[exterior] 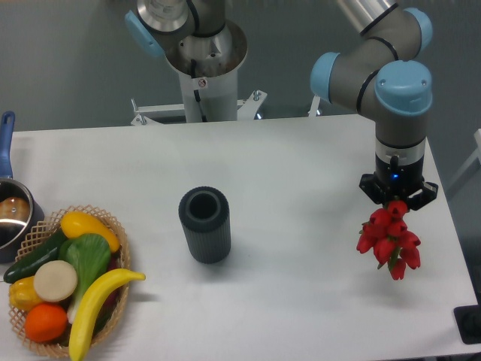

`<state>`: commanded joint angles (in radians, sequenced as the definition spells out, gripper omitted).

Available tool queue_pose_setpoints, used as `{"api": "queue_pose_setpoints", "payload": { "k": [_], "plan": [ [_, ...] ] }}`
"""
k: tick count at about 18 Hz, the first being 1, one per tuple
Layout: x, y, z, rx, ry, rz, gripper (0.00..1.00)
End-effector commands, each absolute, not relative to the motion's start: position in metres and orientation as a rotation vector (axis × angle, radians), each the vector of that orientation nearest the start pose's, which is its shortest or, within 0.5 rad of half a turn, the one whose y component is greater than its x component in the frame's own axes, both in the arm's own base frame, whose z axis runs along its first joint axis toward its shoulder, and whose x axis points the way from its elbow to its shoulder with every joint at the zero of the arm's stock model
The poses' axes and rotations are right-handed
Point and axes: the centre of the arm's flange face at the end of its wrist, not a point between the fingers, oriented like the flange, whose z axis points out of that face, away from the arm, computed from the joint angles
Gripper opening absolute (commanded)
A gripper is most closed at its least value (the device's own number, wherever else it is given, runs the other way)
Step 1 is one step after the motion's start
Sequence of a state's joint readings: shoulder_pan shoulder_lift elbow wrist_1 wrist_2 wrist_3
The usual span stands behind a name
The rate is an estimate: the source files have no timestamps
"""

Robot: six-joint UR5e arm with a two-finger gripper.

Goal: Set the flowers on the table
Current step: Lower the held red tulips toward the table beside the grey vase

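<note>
From the fixed camera, the arm reaches down over the right side of the table (301, 165), its gripper (397, 201) pointing straight at the surface. The fingers are closed around the top of the flowers (389, 241) — a bunch of red blooms that hangs below the gripper, near the table's right edge; the stems are hidden, and whether the blooms touch the tabletop cannot be told. Well to the left, near the middle of the table, a dark ribbed cylinder (204, 224) stands upright, open at the top. At the left front corner sits a wicker basket (113, 226) of produce — a banana (94, 301) across its front — with a blue-handled pot (10, 210) just behind it.
</note>
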<state>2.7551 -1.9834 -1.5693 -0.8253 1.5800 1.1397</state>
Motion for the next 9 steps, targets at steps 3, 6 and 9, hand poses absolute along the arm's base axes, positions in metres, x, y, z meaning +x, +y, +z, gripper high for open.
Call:
{"api": "queue_pose_setpoints", "payload": {
  "k": [3, 6, 9],
  "plan": [
    [-0.554, 0.378, 0.330, -2.981, -0.048, 0.462, 0.00],
    [-0.544, 0.394, 0.316, -2.992, -0.007, 0.426, 0.01],
    [-0.527, 0.413, 0.292, -3.011, 0.051, 0.374, 0.03]
  ]
}}
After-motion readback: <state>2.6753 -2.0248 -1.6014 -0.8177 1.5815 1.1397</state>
